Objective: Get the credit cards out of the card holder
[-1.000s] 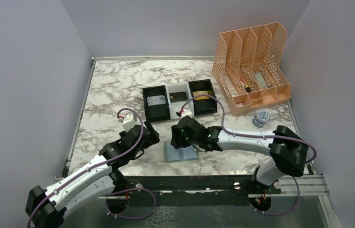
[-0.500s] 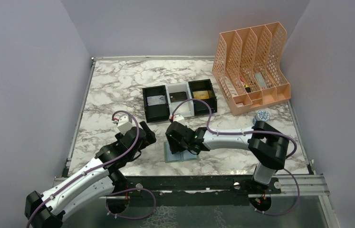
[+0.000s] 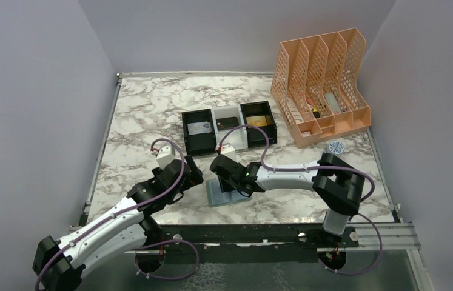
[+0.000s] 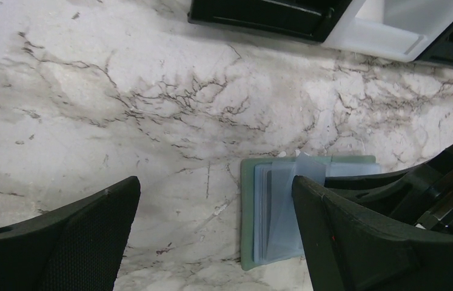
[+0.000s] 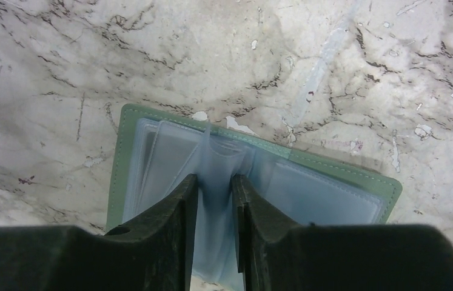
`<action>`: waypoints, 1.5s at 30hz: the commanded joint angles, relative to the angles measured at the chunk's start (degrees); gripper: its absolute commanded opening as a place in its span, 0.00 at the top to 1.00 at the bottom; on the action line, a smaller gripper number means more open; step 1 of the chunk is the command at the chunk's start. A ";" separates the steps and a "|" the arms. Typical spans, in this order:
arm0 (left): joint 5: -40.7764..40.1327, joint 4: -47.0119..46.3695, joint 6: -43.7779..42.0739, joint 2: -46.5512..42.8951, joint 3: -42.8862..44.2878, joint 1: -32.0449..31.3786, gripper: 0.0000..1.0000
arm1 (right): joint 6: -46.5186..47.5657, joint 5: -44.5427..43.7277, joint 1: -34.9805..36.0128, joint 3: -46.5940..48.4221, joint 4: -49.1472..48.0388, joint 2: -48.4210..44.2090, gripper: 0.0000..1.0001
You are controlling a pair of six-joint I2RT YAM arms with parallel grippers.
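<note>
Left gripper point(image 4: 214, 182): spread wide and holding nothing. It hovers low, just left of the card holder point(image 4: 272, 212).
Risk, left side: nothing pins the holder to the table point(image 3: 145, 115). Any upward pull from the other arm is likely to lift or drag the whole wallet.
Card holder: it lies open near the front edge, between the two grippers, green cover down and pale blue pockets up.
Right gripper point(image 5: 214, 182): clenched on a thin pale blue sleeve point(image 5: 214, 154) that stands up at the fold.
Risk, right side: the fingers seem to hold only sleeve plastic, not a card. A tug may stretch or tear it, or let it slip free.
Credit cards: none shows clearly in the pockets, so I cannot tell whether one remains. A grey card point(image 3: 200, 128), a dark card point(image 3: 230, 122) and a gold card point(image 3: 259, 121) each lie in a separate tray compartment.
Tray point(image 3: 184, 134): it stands just behind the holder, so a lifted wallet could knock its front wall.
In the way: the right arm lies low across the holder's right half and hides those pockets from above.
File rack point(image 3: 324, 85): back right, well apart.
Round tin point(image 3: 335, 147): in front of the rack, clear of the work.
</note>
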State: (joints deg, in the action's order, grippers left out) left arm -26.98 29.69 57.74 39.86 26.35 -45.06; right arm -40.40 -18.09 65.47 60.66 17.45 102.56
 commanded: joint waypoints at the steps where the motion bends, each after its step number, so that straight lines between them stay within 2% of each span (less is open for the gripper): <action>1: 7.60 -7.30 -4.76 3.52 0.19 0.23 0.01 | -0.11 4.19 -0.98 -4.70 -3.69 -1.92 0.74; 6: 17.72 -17.13 -6.56 6.45 -2.84 0.23 0.02 | -1.18 18.60 -6.27 -12.19 -15.90 -6.09 0.79; 10: 23.26 -23.61 -4.76 8.90 -5.56 0.23 0.07 | -2.86 23.86 -9.36 -15.66 -20.00 -6.67 0.83; 14: 25.67 -26.02 -4.38 11.12 -6.33 0.24 0.11 | -5.04 27.42 -11.34 -18.74 -23.83 -6.63 0.84; 18: 29.66 -29.39 -5.00 13.54 -6.26 0.24 0.20 | -7.36 30.95 -13.94 -22.30 -28.50 -6.68 0.84; 24: 33.68 -35.83 -3.35 16.40 -7.30 0.24 0.29 | -8.47 31.34 -14.93 -23.56 -29.50 -5.98 0.84; 32: 35.76 -40.03 -1.23 23.04 -8.93 0.28 0.30 | -8.92 30.55 -15.12 -24.05 -28.88 -5.91 0.84; 37: 32.91 -38.05 -1.06 24.13 -8.60 0.17 0.30 | -9.03 30.40 -15.11 -24.21 -28.81 -6.27 0.84; 45: 35.91 -40.92 -1.64 26.44 -8.86 0.20 0.32 | -9.29 31.17 -15.27 -24.27 -29.46 -6.15 0.83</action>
State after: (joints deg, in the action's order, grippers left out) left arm 6.98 -10.44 56.34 64.01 18.04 -44.95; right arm -49.58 12.16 50.52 37.95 -13.78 95.88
